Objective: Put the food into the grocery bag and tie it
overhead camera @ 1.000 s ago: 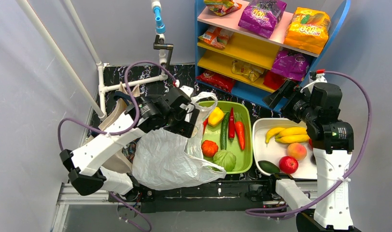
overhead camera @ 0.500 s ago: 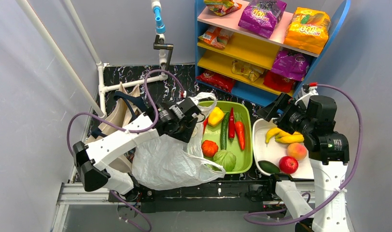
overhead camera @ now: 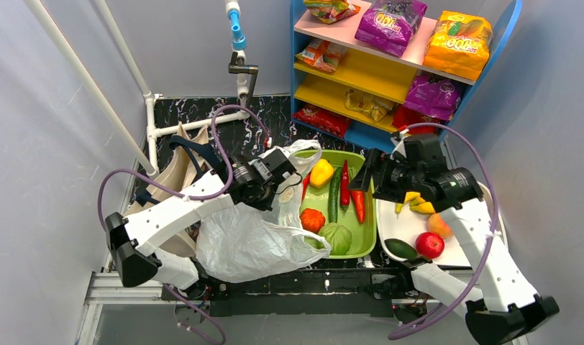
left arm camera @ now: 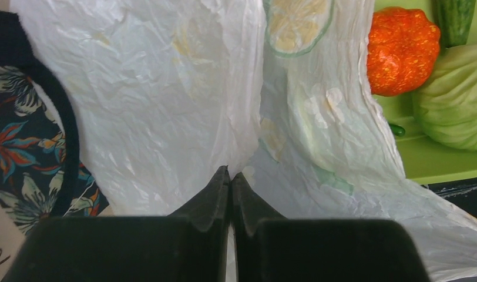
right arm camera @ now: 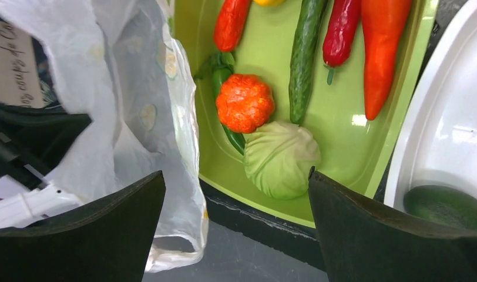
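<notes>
**Left clamped on the bag, right open over the green tray**

Top view: my left gripper [overhead camera: 276, 198] sits just left of the green tray [overhead camera: 366, 233], clenched on a fold of the bag [overhead camera: 239, 248]. The bag slumps against the tray's left rim, with one handle [overhead camera: 303, 147] draped over its far-left corner. My right gripper [overhead camera: 367, 176] hangs over the tray's right rim, fingers spread and holding nothing. The banana [overhead camera: 413, 201] and peach [overhead camera: 439, 225] lie in the white tray [overhead camera: 390, 226] just right of the green one, and my right arm partly hides the banana. The purple packet [overhead camera: 390, 21] and orange packet [overhead camera: 458, 36] sit on the top shelf [overhead camera: 332, 32], beyond the tray.

Left wrist: the fingertips meet tight, with the bag's film gathered at them. To the right of the bag, a squash [left arm camera: 400, 50] and cabbage [left arm camera: 453, 100] lie in the tray.

Right wrist: the fingers stand wide apart above the tray's near end. The cabbage shows below between them, and the bag's edge laps the left rim.
</notes>
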Controlling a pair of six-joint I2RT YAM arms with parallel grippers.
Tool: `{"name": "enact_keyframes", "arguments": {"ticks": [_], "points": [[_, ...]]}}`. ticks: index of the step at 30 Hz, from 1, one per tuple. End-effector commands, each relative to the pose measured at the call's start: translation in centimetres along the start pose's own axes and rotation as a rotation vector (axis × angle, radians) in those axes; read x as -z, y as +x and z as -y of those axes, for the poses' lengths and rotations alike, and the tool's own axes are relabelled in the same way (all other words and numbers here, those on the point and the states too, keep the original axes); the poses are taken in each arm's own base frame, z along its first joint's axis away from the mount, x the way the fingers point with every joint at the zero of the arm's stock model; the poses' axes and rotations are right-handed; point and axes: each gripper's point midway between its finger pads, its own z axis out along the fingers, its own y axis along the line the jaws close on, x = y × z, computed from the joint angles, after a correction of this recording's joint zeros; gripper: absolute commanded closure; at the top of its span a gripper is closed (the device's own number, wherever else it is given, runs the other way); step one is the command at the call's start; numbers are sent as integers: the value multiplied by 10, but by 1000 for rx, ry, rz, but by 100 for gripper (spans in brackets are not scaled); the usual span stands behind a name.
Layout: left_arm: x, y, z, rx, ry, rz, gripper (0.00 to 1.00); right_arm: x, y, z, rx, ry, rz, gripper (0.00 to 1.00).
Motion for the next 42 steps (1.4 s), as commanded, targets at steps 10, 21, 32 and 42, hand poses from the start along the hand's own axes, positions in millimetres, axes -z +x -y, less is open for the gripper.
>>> {"name": "enact_keyframes", "arguments": {"ticks": [10,21,32,42], "points": [[42,20,-42,82,-53,59,100,-61,4,20,-22,175,-39,10],[50,24,-50,109,-61,76,100,-125,-2,17,13,319,-78,25],[51,23,-53,117,-79,75,100,-171,6,30,59,377,-188,40],[50,23,-51,118,-78,66,100,-195,18,48,72,428,-254,46]]}}
